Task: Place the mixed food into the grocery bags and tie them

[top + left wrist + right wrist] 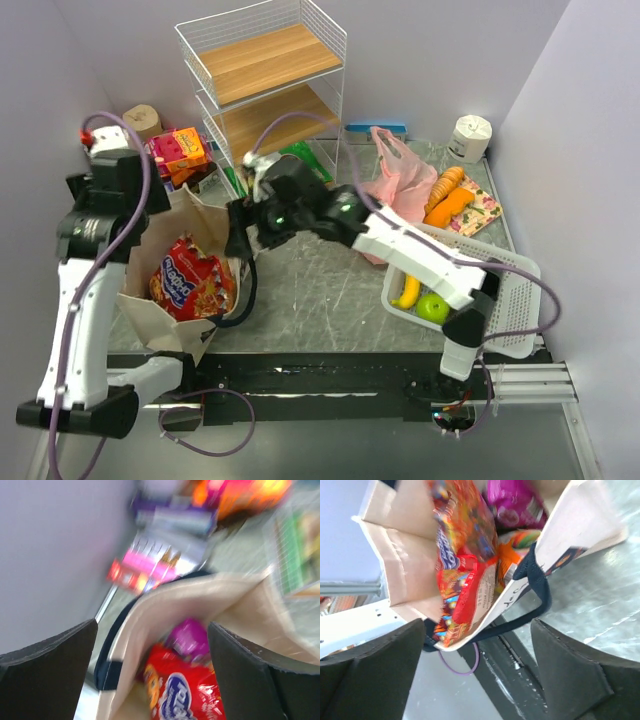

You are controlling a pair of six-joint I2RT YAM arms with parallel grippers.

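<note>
1. Left gripper: fingers spread wide, nothing pinched. It hangs over the 9 o'clock rim of the canvas tote, placed, we judge, to reach a handle there.
2. Right gripper: fingers likewise apart and empty. Its arm reaches across the table to the tote's 3 o'clock side, above the dark strap handle that droops outside the canvas.
3. Canvas tote: stands at 8 o'clock on the table in the overhead view, mouth open and facing up, which leaves its load on show.
4. Snack packets, inside the tote: red packet on top, purple packet deeper in.
5. Pink plastic bag: slumped at 1 o'clock, well apart from both grippers; we cannot tell its contents.
6. White basket: at 4 o'clock, holding the banana and green apple, not yet bagged.
7. Judgement: the tote looks ready for tying. The left wrist view is blurred, so the handle on that side may lie elsewhere than we suppose.
</note>
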